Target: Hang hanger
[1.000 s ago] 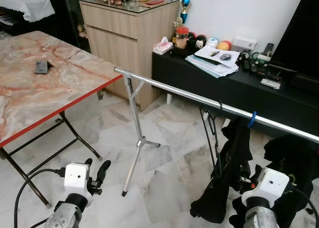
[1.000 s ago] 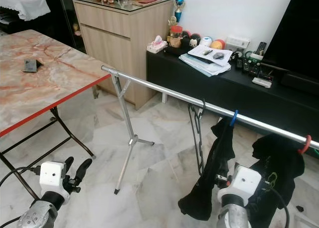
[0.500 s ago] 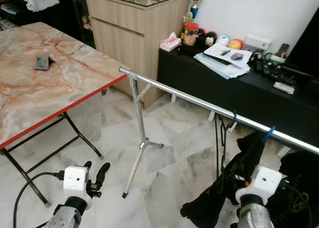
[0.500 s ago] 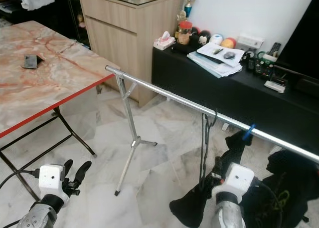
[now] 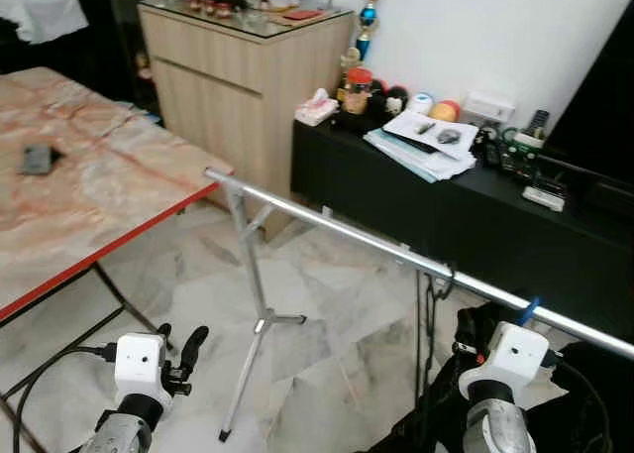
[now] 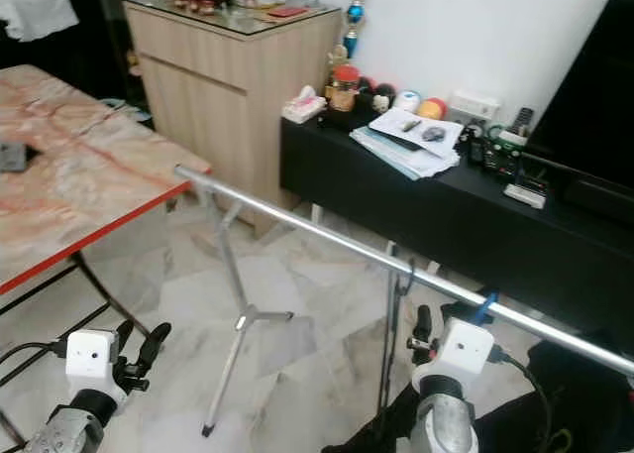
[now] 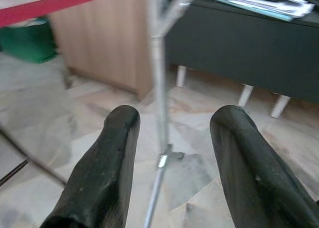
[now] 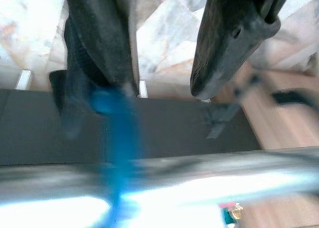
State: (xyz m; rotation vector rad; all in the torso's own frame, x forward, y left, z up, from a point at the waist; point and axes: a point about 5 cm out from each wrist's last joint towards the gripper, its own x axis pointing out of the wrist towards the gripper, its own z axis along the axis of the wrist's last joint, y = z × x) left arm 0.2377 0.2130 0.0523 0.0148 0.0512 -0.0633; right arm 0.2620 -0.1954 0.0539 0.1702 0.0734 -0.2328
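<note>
The long silver metal rail (image 5: 347, 233) is shiny and smooth; the pale marble floor (image 5: 307, 304) looks glossy.

rail: steel bar (image 5: 337, 233) slants across the room, bare along its left stretch
hooks: black hanger (image 5: 443, 280) and blue hook (image 5: 529, 310) crowd its right part
left: marble table (image 5: 79, 190) edge near the rail's end
below: stand leg (image 5: 250, 314), floor open on both sides

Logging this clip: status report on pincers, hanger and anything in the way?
Left pincer open, idle low. Right pincer open, raised just below the rail. Blue hanger hooked on rail. Black hanger alongside.
</note>
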